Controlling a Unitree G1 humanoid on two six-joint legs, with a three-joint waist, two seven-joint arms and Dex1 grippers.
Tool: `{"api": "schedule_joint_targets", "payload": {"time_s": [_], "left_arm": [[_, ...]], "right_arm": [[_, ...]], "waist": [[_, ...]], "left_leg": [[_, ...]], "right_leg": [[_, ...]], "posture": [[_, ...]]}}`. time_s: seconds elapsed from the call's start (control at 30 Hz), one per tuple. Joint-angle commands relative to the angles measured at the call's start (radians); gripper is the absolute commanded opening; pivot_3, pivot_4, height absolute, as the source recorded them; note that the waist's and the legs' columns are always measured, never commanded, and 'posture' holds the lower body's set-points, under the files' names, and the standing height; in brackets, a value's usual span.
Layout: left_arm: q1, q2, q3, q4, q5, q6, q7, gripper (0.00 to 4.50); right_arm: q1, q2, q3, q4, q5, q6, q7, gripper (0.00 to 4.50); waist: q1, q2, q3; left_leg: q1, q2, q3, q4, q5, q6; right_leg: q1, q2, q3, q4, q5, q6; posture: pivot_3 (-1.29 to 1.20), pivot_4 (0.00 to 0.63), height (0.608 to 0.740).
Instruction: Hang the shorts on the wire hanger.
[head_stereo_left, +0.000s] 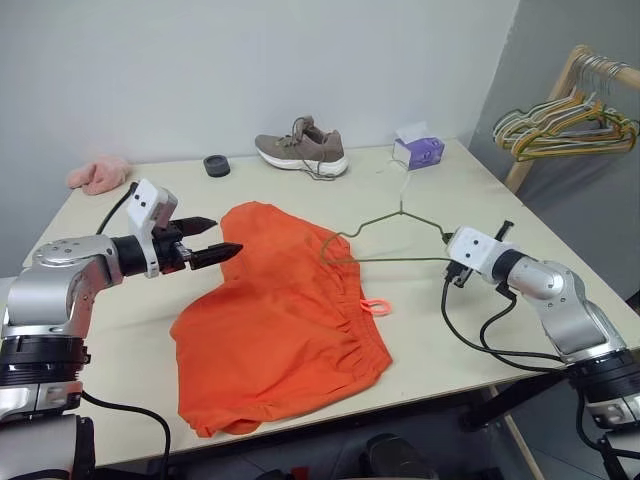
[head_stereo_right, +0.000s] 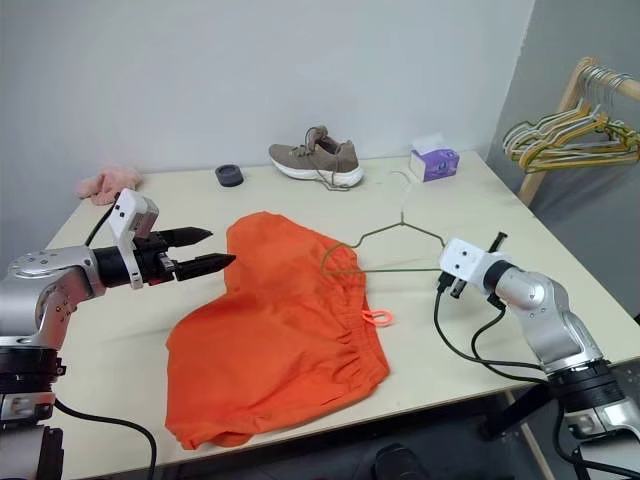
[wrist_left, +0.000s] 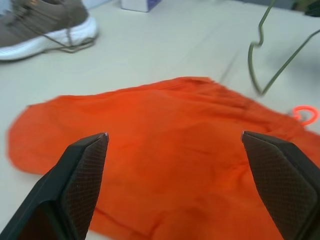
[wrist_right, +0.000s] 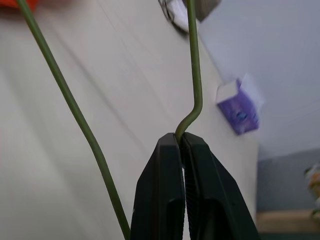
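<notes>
The orange shorts (head_stereo_left: 280, 320) lie spread flat on the desk (head_stereo_left: 440, 360), waistband toward the right pincer (wrist_right: 181, 145), which is clenched on a corner of the olive wire hanger (head_stereo_left: 395, 235). The hanger's far end reaches over the waistband. The left pincer (head_stereo_left: 218, 238) hovers released above the fabric. Judged step: bringing the hanger to the left pincer; next, the left must close on the hanger's far end. The tissue box (head_stereo_left: 420, 150) holds tissues.

Bright orange shorts (head_stereo_left: 280, 325), olive-green wire hanger (head_stereo_left: 400, 258), purple tissue box (head_stereo_left: 419, 151), perhaps pink cloth (head_stereo_left: 98, 174)
</notes>
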Motion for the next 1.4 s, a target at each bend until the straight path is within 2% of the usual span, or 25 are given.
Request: {"api": "schedule_joint_targets", "payload": {"time_s": [0.03,0.27,0.4,0.57,0.73,0.87,1.1,1.2,1.3,1.4], "left_arm": [[-0.004,0.020,-0.009,-0.084,-0.063,0.089,-0.060,4.50],[0.022,-0.012,-0.097,-0.182,-0.096,0.182,-0.096,4.50],[0.034,-0.034,-0.164,-0.178,-0.037,0.127,-0.094,4.50],[0.030,-0.062,-0.175,-0.194,-0.048,0.132,-0.105,4.50],[0.046,-0.064,-0.186,-0.213,-0.051,0.139,-0.117,3.40],[0.058,-0.064,-0.188,-0.234,-0.060,0.149,-0.121,2.06],[0.066,-0.071,-0.186,-0.251,-0.057,0.159,-0.106,0.02],[0.066,-0.071,-0.185,-0.251,-0.051,0.156,-0.093,0.02],[0.069,-0.056,-0.207,-0.245,-0.004,0.126,-0.080,0.00],[0.067,-0.057,-0.213,-0.235,0.031,0.105,-0.056,0.00]], "right_arm": [[-0.064,-0.005,0.024,-0.051,-0.069,-0.116,-0.002,0.04],[-0.160,0.055,0.061,-0.070,-0.116,-0.197,0.004,0.04],[-0.183,0.091,0.063,-0.103,-0.098,-0.191,0.027,0.04],[-0.184,0.120,0.060,-0.123,-0.100,-0.186,0.051,0.04],[-0.185,0.140,0.053,-0.135,-0.099,-0.179,0.057,0.00],[-0.183,0.150,0.051,-0.144,-0.097,-0.173,0.062,0.00],[-0.167,0.167,0.066,-0.171,-0.067,-0.180,0.098,0.00],[-0.160,0.168,0.066,-0.180,-0.054,-0.191,0.112,0.00],[-0.153,0.169,0.063,-0.197,-0.039,-0.198,0.124,0.72],[-0.144,0.165,0.064,-0.223,-0.021,-0.187,0.151,1.71]], "waist": [[-0.002,0.000,0.000],[-0.015,0.002,0.001],[-0.015,0.002,0.001],[-0.014,0.002,0.001],[-0.015,0.002,0.001],[-0.016,0.002,0.001],[-0.019,0.002,0.001],[-0.020,0.002,0.001],[-0.021,0.002,0.001],[-0.020,0.002,0.001]], "left_leg": [[0.000,0.000,0.000,0.000,0.000,0.000],[0.001,0.000,-0.002,0.001,0.000,0.000],[0.001,0.000,-0.003,0.003,0.000,-0.001],[0.001,-0.001,-0.004,0.009,0.000,-0.001],[0.002,-0.001,-0.005,0.010,0.000,0.000],[0.002,-0.001,-0.005,0.010,0.000,0.000],[0.002,-0.001,-0.006,0.010,0.000,0.000],[0.003,-0.001,-0.006,0.010,0.000,0.000],[0.003,-0.001,-0.006,0.010,0.000,0.000],[0.002,-0.001,-0.006,0.010,0.000,0.000]], "right_leg": [[0.000,0.000,0.000,0.001,0.000,0.000],[0.000,0.000,0.000,0.004,0.000,0.000],[0.000,0.000,-0.001,0.006,0.000,0.000],[0.002,0.000,-0.002,0.009,0.000,0.000],[0.003,0.000,-0.002,0.011,0.000,0.000],[0.003,0.000,-0.002,0.012,0.000,0.000],[0.003,0.000,-0.002,0.012,0.000,0.000],[0.003,0.000,-0.002,0.012,0.000,0.000],[0.003,0.000,-0.002,0.012,0.000,0.000],[0.003,0.000,-0.002,0.012,0.000,0.000]], "posture": [[-0.30,0.000,0.740],[-0.30,0.000,0.740],[-0.31,0.000,0.740],[-0.31,0.000,0.740],[-0.31,0.000,0.740],[-0.31,0.000,0.740],[-0.31,0.000,0.740],[-0.31,0.000,0.740],[-0.31,0.000,0.740],[-0.31,0.000,0.740]]}}
